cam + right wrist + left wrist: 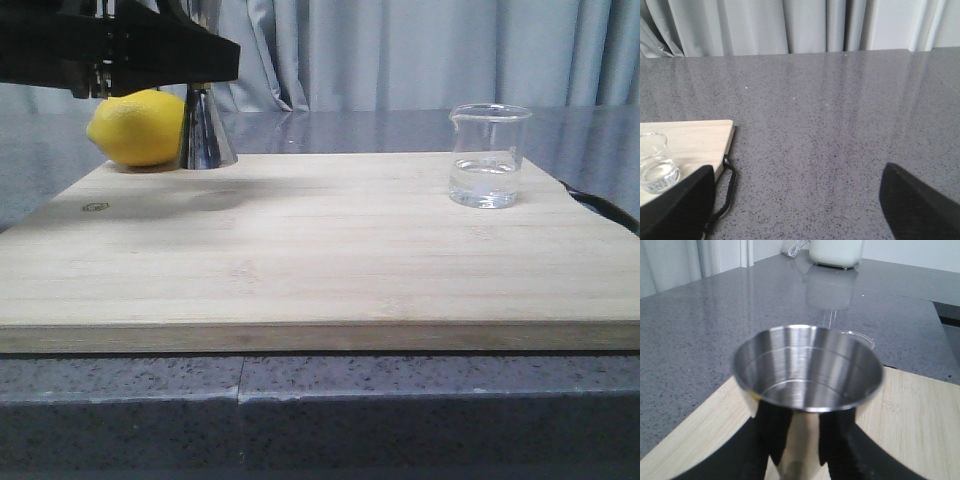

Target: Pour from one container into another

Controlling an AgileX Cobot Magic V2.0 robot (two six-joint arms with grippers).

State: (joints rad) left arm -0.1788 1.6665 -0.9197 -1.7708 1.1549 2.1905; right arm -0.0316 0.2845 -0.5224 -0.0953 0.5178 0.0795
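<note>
Grey speckled countertop (400, 400) carries a wooden board (300, 260); pale curtains (420, 50) hang behind. Left gripper (802, 440) clasps the jigger (807, 370) beside a lemon (135, 127). Beaker (488, 155) stands at far right. Right gripper (800, 200) is spread apart, holding nothing.

Jigger just above the board (300, 250), far left between my left fingers (770, 435), lemon (137, 127) touching its left; beaker (488, 155) far right.
</note>
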